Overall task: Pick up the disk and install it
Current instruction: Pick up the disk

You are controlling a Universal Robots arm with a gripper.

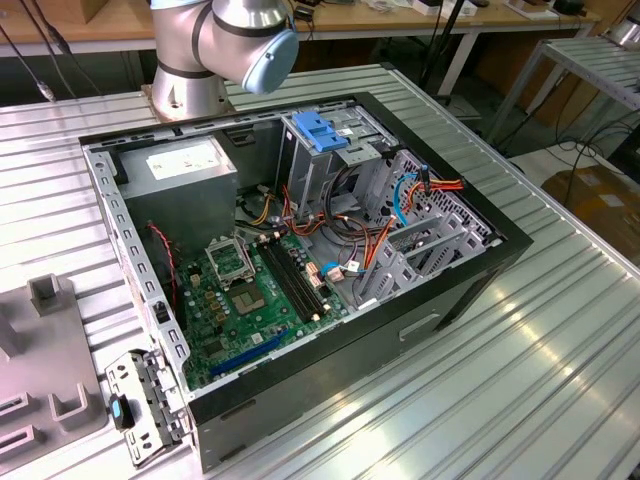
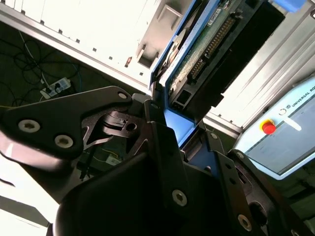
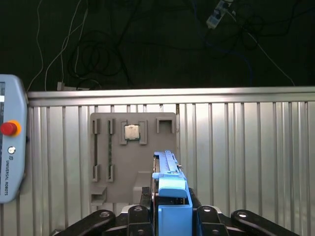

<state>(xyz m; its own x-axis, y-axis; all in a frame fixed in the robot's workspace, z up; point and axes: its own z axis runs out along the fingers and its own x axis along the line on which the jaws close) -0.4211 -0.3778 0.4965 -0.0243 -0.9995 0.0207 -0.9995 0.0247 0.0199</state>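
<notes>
One gripper (image 3: 170, 209), clamped shut on the disk (image 3: 167, 172), which I hold edge-on by the end of its blue carrier frame. The disk hangs clear above the grey fixture plate (image 3: 128, 167) on the ribbed worktop (image 3: 246, 147), apart from the open computer case (image 1: 470, 270). Risk: the hold is on a narrow plastic edge, so a tilt or slip could jam the disk at the drive cage (image 1: 320, 135) or snag the loose cables (image 1: 375, 245) beside it. My wrist points down at the worktop; the arm (image 1: 225, 40) stands behind the case.
</notes>
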